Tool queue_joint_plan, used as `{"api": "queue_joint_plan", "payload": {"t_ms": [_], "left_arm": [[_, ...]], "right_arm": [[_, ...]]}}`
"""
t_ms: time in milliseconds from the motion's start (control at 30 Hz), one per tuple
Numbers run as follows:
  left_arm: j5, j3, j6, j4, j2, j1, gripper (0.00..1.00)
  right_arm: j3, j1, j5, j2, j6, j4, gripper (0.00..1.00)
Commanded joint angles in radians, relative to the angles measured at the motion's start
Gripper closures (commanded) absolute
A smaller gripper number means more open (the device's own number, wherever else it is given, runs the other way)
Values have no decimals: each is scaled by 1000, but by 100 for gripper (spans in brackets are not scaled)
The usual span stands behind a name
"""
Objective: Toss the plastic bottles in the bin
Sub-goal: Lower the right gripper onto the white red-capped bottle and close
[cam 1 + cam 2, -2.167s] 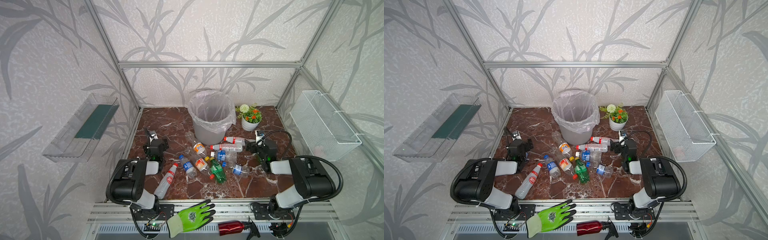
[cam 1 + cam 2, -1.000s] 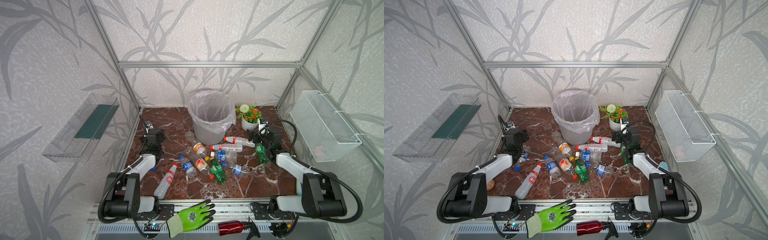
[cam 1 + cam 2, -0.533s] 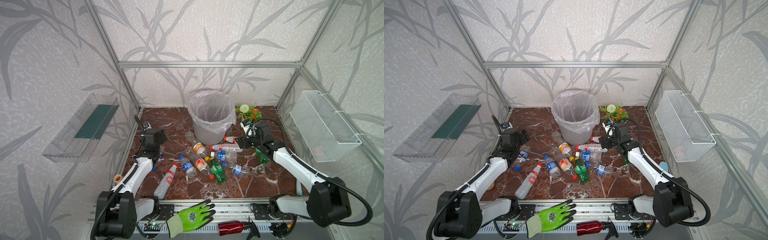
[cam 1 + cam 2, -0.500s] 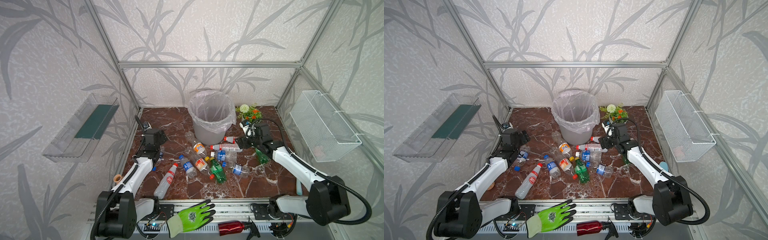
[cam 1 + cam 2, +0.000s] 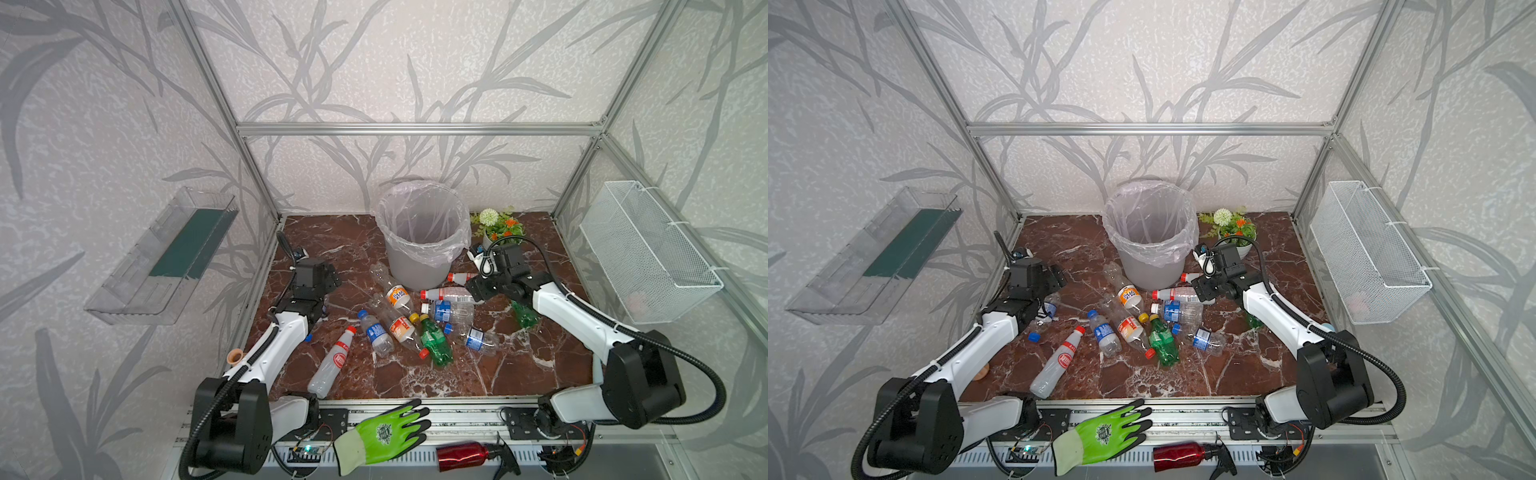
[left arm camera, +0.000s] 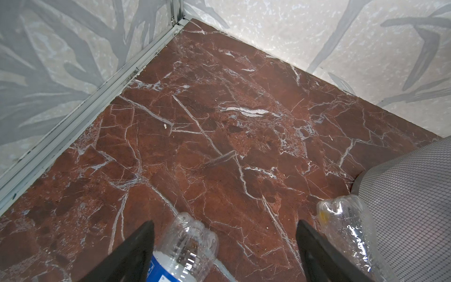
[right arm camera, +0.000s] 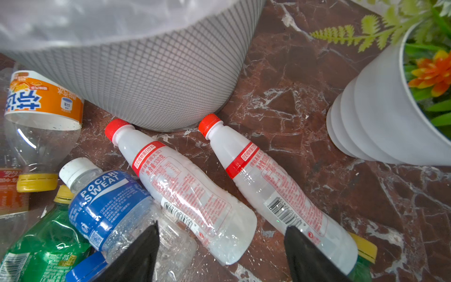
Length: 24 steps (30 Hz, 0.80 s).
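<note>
Several plastic bottles lie on the red marble floor in front of the bin, a grey wastebasket lined with a clear bag. My right gripper hangs open just above two red-capped bottles. The base of one lies between its fingers, and neither finger grips it. A Pocari Sweat bottle lies beside them, and a green bottle is farther forward. My left gripper is open over a blue-labelled bottle, which lies close to one finger.
A white flower pot stands right of the bin. A white wire basket hangs on the right wall and a clear shelf on the left. A green glove and a red spray bottle lie on the front rail.
Both arms have stretched from folded poses toward the back. The right gripper has moved left over the red-capped bottles and its jaws have narrowed somewhat. A green bottle now shows under the right arm.
</note>
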Motion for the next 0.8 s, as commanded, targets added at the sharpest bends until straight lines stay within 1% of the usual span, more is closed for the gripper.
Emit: {"api": "queue_joint_plan", "payload": {"t_ms": [0,33,100,200,333,433,567,767], "left_arm": [[6,27,-20,-19,10,-6,10],[7,28,-18,-19,12,-7,10],[11,28,-13,-22,12,-7,10],[15,26,-12,-29,11,-8,10],[17,21,-12,-28,10,-7,10],[20,21,-8,-27,16,-8,10],[26,28,-3,-36,24,-8,10],[15,30,5,-44,20,-8,9]], "right_arm": [[19,11,40,28,-21,12,19],[18,11,76,40,-44,18,19],[25,4,124,72,-131,28,19],[99,-27,169,136,-219,-40,21],[201,-77,134,204,-251,-137,23],[234,-80,137,255,-305,-158,23],[297,-82,95,343,-351,-231,26],[325,-84,57,389,-382,-254,27]]}}
